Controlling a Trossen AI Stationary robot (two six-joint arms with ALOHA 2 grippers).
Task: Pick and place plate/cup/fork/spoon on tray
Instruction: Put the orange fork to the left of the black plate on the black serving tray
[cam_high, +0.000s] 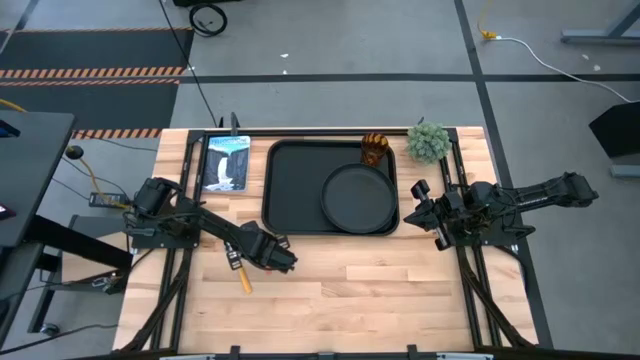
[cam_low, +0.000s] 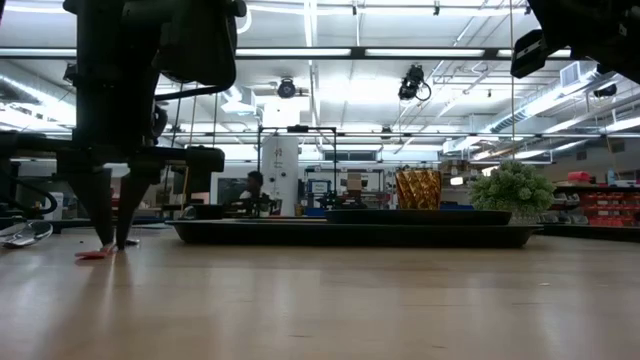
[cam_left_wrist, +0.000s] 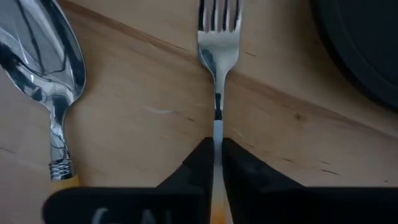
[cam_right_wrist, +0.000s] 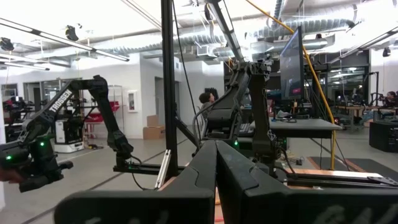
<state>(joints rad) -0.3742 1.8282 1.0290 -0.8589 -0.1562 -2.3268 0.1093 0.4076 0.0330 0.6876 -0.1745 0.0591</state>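
Left wrist view shows the fork (cam_left_wrist: 217, 56) lying flat on the wooden counter (cam_left_wrist: 143, 112), tines pointing away from the camera, with its thin neck running straight back between the two dark fingers (cam_left_wrist: 196, 168) of the left hand (cam_left_wrist: 217, 163). Those fingers are drawn in to a narrow slit and pinch the fork's neck where the metal meets the handle; a trace of orange shows below them. Just beside the fork, apart from it, lies the spoon (cam_left_wrist: 46, 68), bowl up and shiny, its yellow-orange handle beginning at a ribbed collar. A dark curved rim of the tray (cam_left_wrist: 367, 50) cuts the corner of that view.

From the high view, the left hand (cam_high: 283, 258) sits low over the counter near the tray's (cam_high: 290, 190) near left corner, with the spoon's handle (cam_high: 241, 272) showing beside it. The plate (cam_high: 359, 198) rests inside the tray at its right end, and the cup (cam_high: 374, 148) stands in the tray's far right corner, just beyond the plate. A small green plant (cam_high: 429, 141) stands off the tray's far right corner, and a picture card (cam_high: 226, 162) lies left of the tray.

The right hand (cam_high: 420, 208) waits off the tray's right side, raised, its fingers pressed together and holding nothing.
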